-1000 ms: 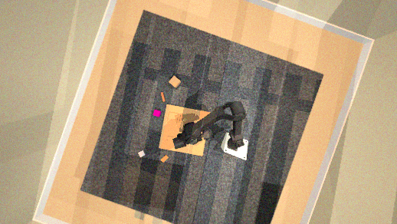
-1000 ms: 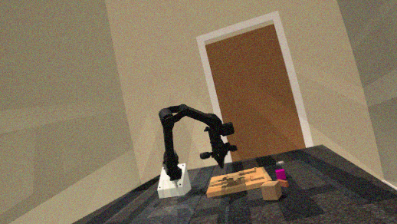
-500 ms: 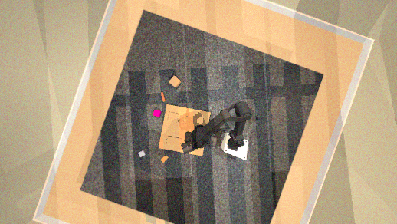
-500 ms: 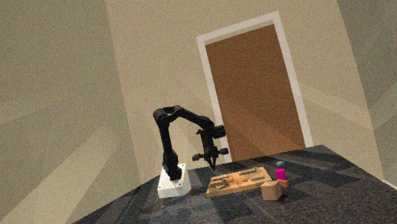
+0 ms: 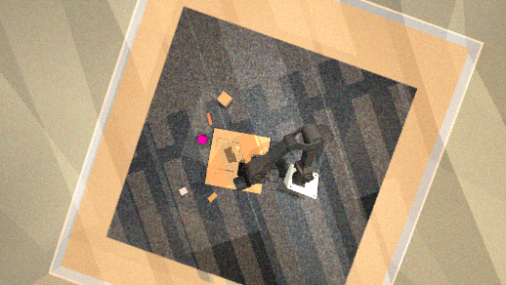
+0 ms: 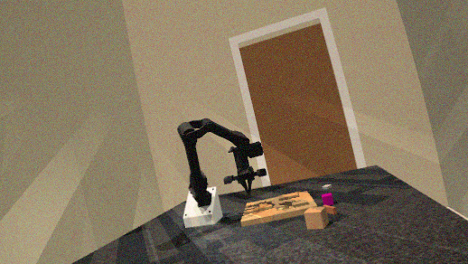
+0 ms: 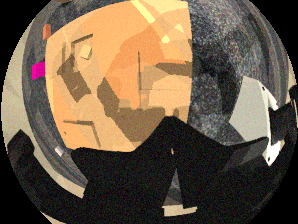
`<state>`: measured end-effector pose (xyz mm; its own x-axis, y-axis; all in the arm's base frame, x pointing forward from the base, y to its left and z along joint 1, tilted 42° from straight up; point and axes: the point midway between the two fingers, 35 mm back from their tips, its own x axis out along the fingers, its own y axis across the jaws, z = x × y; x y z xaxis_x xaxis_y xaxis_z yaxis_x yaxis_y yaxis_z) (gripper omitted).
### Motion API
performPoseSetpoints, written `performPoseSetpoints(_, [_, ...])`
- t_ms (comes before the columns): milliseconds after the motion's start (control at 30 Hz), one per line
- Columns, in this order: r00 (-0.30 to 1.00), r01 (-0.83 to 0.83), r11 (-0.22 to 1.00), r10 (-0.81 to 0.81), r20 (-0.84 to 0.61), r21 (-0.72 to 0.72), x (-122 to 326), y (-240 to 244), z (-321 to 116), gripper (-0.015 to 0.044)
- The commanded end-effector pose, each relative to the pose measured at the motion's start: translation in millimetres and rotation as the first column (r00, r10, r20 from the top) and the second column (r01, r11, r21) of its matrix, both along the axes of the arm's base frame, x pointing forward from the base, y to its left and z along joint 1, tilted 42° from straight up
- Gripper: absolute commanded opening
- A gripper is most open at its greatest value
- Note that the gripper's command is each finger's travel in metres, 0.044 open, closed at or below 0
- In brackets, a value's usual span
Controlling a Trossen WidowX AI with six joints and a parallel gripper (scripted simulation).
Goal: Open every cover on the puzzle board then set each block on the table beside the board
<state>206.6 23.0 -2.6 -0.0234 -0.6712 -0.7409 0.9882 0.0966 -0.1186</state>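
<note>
The tan block (image 5: 225, 99) (image 6: 316, 218) sits nearest, on the table (image 5: 254, 215) (image 6: 361, 226), then the board (image 5: 213, 168) (image 6: 276, 212) (image 7: 120, 55). The gripper (image 5: 250, 174) (image 6: 248, 193) (image 7: 169, 120) hangs above it, pinched narrow and empty. The magenta block (image 5: 202, 140) (image 6: 327, 199) (image 7: 38, 71) and white block (image 5: 183, 191) (image 6: 326, 186) lie off the board; the door (image 6: 298, 104) stands farthest.

Puzzle board (image 5: 222, 168) (image 6: 276, 213) (image 7: 120, 55) flat; magenta block (image 5: 202, 140) (image 6: 327, 199) (image 7: 38, 71) beside.
</note>
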Motion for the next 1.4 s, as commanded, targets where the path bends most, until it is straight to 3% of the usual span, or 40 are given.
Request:
performPoseSetpoints(0, [1.0,0.006,1.0,-0.006,0.005,0.004,0.0,0.3,-0.7,0.0])
performPoseSetpoints(1367, [1.0,0.006,1.0,-0.006,0.006,0.005,0.6,-25.5,-31.2,0.0])
